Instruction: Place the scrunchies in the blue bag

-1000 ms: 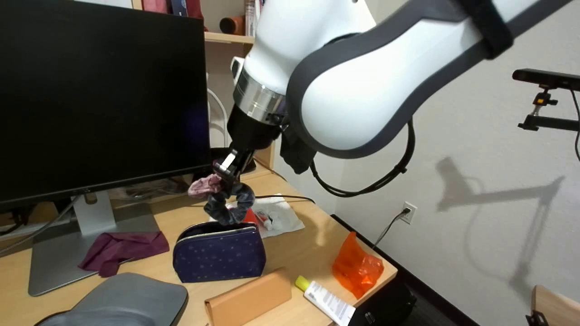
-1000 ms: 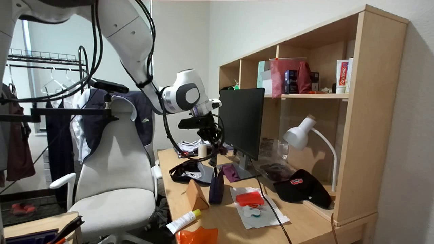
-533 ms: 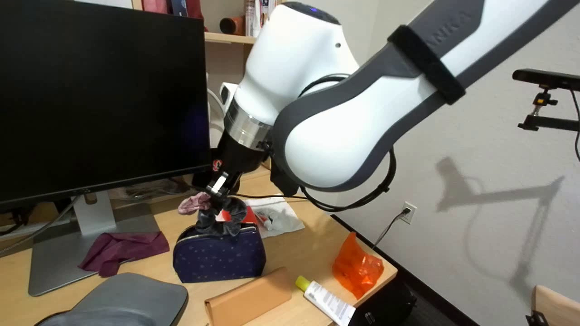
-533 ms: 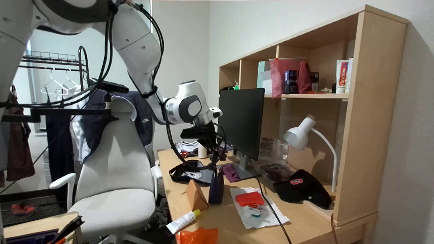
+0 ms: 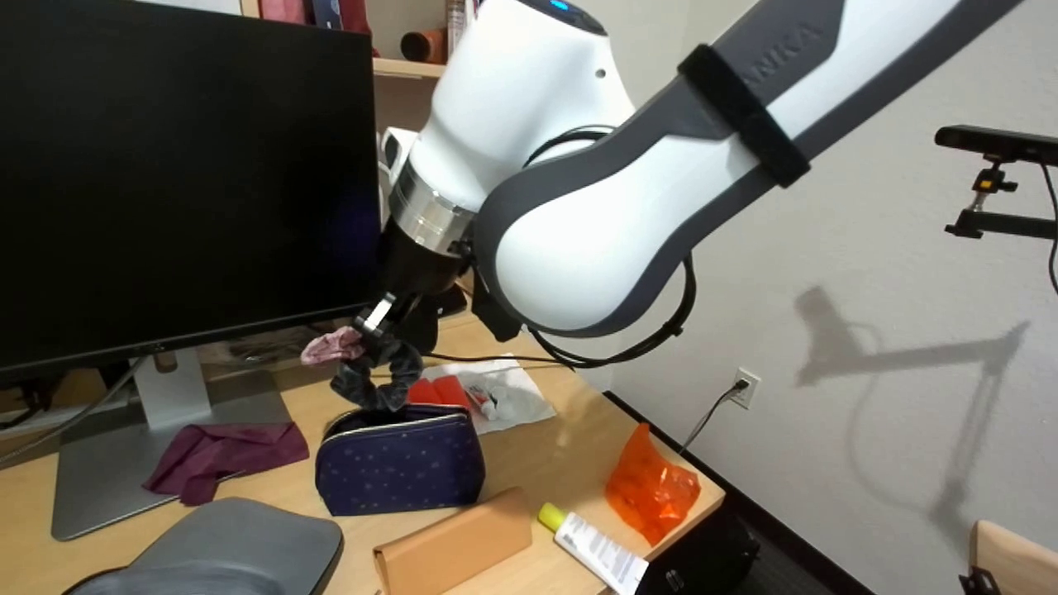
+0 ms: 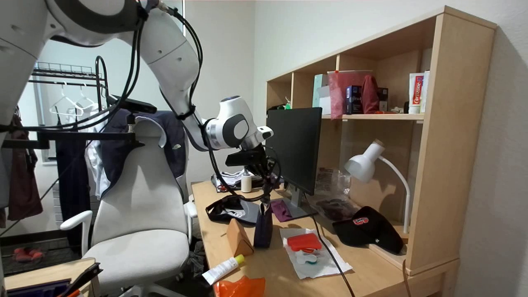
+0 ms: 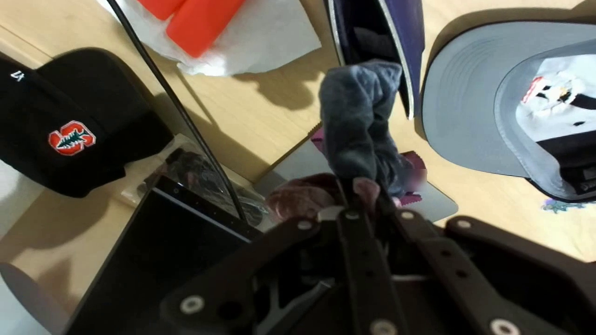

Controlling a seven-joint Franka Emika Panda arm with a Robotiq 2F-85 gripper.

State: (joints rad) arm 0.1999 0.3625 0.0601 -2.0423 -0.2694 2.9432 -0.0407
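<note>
The arm [image 5: 628,215] slants down to a tilted gripper [image 7: 364,191], its partly hidden jaws apparently pinched together.

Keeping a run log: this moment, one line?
gripper: shut on pink scrunchie and dark scrunchie | blue bag: upright, open | placing: pending

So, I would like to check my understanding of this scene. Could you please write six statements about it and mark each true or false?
1. The blue bag is open at the top. True.
2. Both scrunchies lie on the desk. False: the gripper holds the pink scrunchie and the dark scrunchie near the bag's mouth.
3. The white tube has a yellow lid. True.
4. The grey cap sits on the shelf. False: the grey cap lies on the desk.
5. A red object rests on white paper. True.
6. The orange packet is inside the bag. False: the orange packet lies at the desk's edge.
</note>
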